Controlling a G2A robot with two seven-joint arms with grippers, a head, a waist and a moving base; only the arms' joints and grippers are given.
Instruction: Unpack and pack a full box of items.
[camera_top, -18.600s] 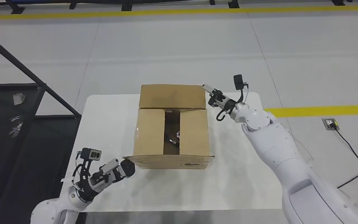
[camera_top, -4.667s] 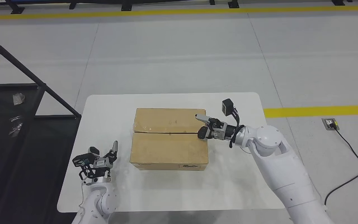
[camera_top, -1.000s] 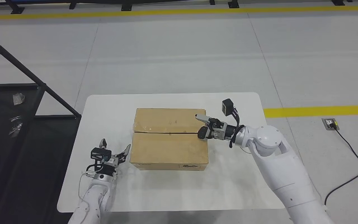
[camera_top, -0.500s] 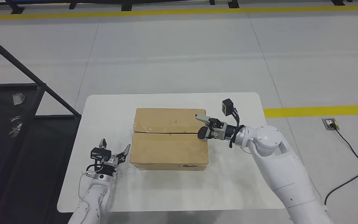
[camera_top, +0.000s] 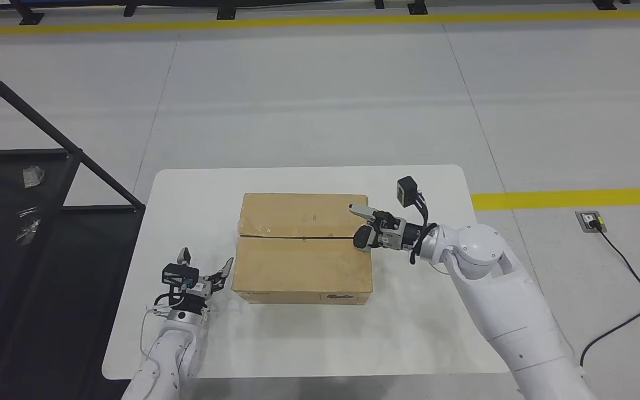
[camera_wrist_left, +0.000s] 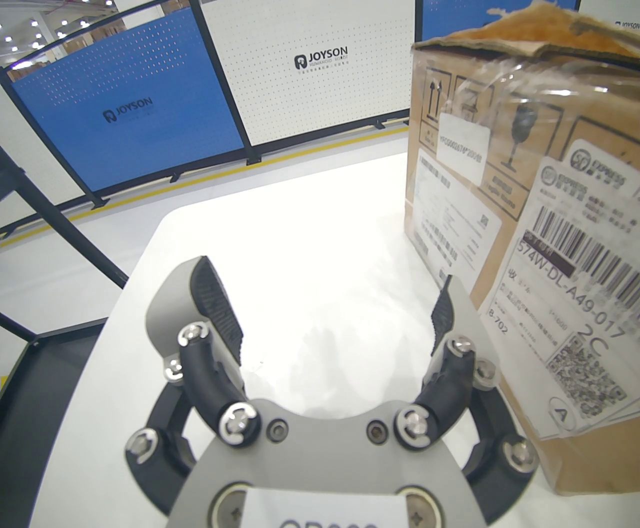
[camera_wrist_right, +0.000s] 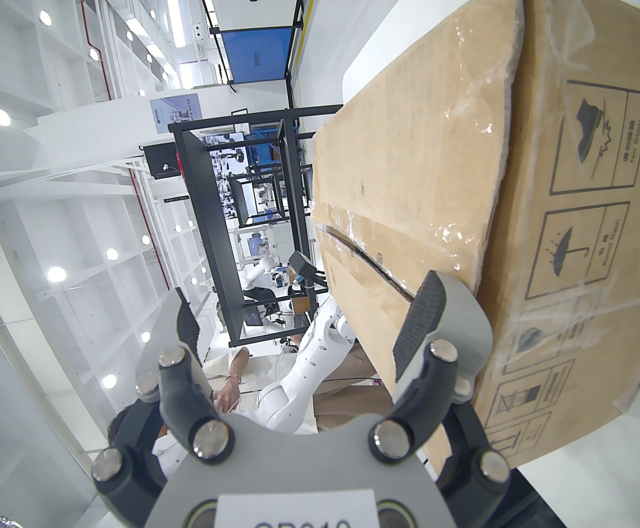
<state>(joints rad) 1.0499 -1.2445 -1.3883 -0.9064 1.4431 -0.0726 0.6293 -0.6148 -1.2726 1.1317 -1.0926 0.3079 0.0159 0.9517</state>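
Visibly taped and labelled, the brown cardboard box (camera_top: 303, 243) sits closed.

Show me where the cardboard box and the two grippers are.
cardboard box (camera_top: 300, 265), top view, on its nearer top flap.
left gripper (camera_wrist_left: 325, 282), left wrist view, midway between its open fingertips.
right gripper (camera_wrist_right: 305, 295), right wrist view, midway between its open fingertips.
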